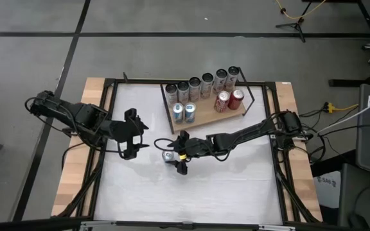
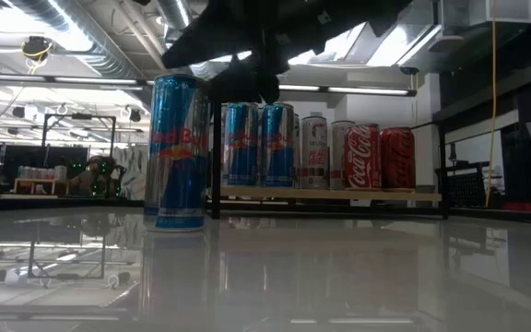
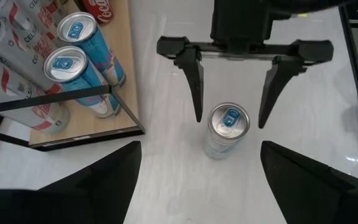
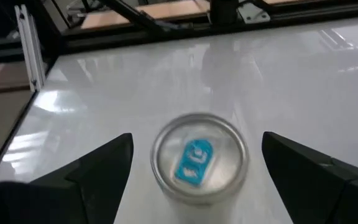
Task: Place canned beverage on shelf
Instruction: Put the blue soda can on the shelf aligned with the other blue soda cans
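Note:
A blue and silver beverage can (image 3: 227, 129) stands upright on its base on the white tabletop, near the middle (image 1: 167, 156). My right gripper (image 1: 177, 154) is open, reaching in from the table's right. Its two fingers (image 3: 196, 84) stand on either side of the can's top, and a gap shows on both sides. In the right wrist view the can's lid (image 4: 197, 158) lies between the fingers. My left gripper (image 1: 135, 133) hovers open to the can's left and holds nothing. The shelf (image 1: 211, 115), a wooden board with a black wire frame, stands at the far side.
The shelf carries a back row of several silver cans (image 1: 201, 85), two red cans (image 1: 230, 100) and two blue cans (image 1: 184, 113). Its near corner (image 3: 138, 127) is close to the standing can. Bare white tabletop (image 1: 191, 192) spreads toward the near edge.

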You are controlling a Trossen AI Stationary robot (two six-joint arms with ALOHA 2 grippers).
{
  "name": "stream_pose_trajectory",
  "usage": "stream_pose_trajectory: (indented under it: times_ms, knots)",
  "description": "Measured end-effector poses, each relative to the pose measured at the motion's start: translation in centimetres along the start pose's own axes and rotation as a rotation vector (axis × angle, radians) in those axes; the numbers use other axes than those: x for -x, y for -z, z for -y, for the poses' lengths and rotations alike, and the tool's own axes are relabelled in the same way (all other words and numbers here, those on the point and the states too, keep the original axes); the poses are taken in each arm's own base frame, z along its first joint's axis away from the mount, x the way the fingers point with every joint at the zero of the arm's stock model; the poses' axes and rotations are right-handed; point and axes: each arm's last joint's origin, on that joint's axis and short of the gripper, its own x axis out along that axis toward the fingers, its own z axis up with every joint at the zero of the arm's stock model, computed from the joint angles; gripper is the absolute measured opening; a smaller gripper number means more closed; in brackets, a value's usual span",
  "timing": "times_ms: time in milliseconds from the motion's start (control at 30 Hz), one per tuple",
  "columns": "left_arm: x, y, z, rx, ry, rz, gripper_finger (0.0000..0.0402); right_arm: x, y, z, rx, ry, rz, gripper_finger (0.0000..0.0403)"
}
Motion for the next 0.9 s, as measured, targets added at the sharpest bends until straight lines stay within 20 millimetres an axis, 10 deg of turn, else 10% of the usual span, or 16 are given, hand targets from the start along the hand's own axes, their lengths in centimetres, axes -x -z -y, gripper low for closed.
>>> stream_pose_trajectory:
  times_ms: [500, 900]
  knots:
    - [1.0, 0.1, -0.7, -0.060, -0.093, 0.063, 0.0322, -1.7, 1.8, 0.2, 0.003, 0.017, -0.035, 0.0342]
    - [6.2, 2.3, -3.9, 0.019, -0.145, 0.252, 0.0322, -1.7, 1.8, 0.2, 0.002, 0.016, -0.032, 0.0227]
